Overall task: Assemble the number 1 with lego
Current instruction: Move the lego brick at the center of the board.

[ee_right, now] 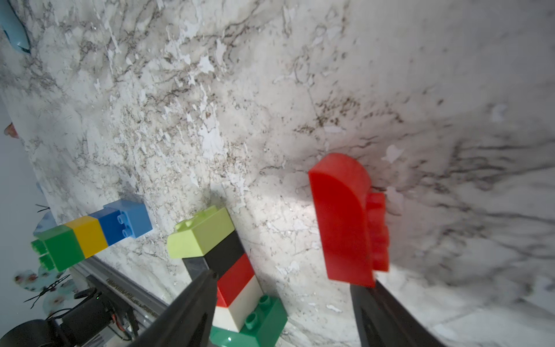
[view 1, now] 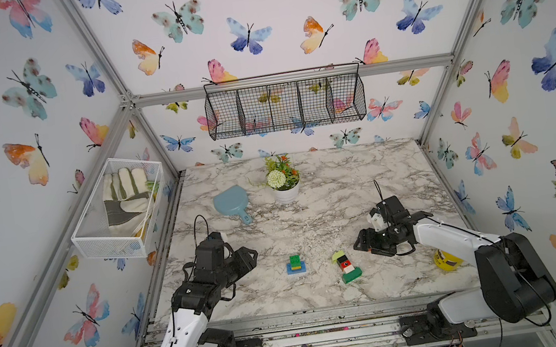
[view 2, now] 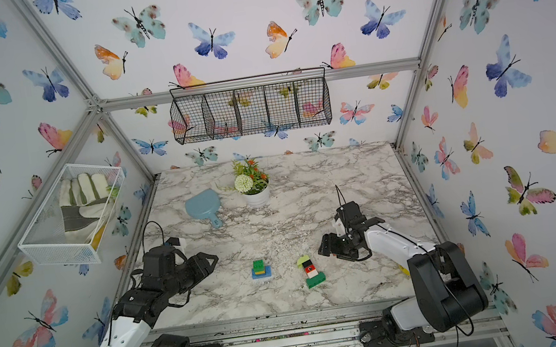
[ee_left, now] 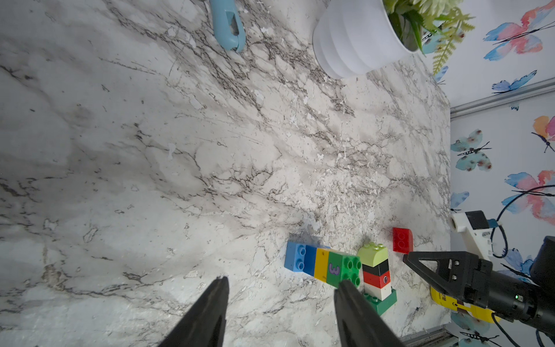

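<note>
Marble-patterned tabletop stood inside a butterfly-papered booth. In both top views the left gripper hung over the near-left part, jaws apart and empty. The right gripper hung at near right; its spread was hard to read from above. Between them sat a short stack, green over yellow over blue. Just beside it, toward the right arm, was a column of lime, black, red and white on a long green base, apparently lying flat. A yellow jar was mostly hidden behind the right arm, a mere sliver in one top view. A potted plant and a blue scoop stood at the back. Left wrist view: the two dark fingers were well apart with bare marble between them, one tip overlapping the stack's green brick. A loose red brick, unseen from above, lay just past the right gripper's tip. Right wrist view: the fingers were spread wide and clamped on nothing. The red brick, curved face up, lay at one fingertip; contact could not be told. The column ran beside the other finger, its base cut off.
</note>
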### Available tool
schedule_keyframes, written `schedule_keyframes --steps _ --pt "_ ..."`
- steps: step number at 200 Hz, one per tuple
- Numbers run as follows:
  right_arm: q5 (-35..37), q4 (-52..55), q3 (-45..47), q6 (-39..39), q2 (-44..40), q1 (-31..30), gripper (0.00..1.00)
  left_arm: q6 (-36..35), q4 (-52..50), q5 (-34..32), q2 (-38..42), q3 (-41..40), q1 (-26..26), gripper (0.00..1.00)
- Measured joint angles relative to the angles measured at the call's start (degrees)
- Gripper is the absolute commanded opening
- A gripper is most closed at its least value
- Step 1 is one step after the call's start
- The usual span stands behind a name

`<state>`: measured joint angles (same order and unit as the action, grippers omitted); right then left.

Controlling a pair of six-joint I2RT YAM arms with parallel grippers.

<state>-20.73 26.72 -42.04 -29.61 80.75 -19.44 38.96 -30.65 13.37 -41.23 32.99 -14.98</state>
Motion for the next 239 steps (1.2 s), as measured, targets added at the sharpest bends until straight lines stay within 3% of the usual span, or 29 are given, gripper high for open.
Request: schedule_keyframes --steps 42,98,137,199,218,239 --pt "8.8 3.7 -6.2 4.9 1.1 0.0 0.62 0.0 -0.1 0.0 0.9 0.0 0.0 0.61" --pt "10.9 4.6 -8.2 9.5 5.3 0.0 0.54 0.0 -0.5 0.0 1.2 0.0 0.0 0.61" --pt "6.6 4.3 -9.9 12.2 9.6 0.0 0.55 -0.1 -0.5 0.0 1.0 0.0 0.0 0.61" --pt "-10.5 0.7 -9.8 12.5 9.0 -1.9 0.58 -0.1 -0.5 0.0 0.9 0.0 0.0 0.61" --pt "-10.1 0.2 -9.8 12.2 8.0 -2.4 0.61 -0.1 -0.5 0.0 0.9 0.0 0.0 0.61" --pt "-3.9 1.3 -9.8 12.0 6.8 -2.4 0.64 -0.1 -0.5 0.0 0.9 0.0 0.0 0.61"
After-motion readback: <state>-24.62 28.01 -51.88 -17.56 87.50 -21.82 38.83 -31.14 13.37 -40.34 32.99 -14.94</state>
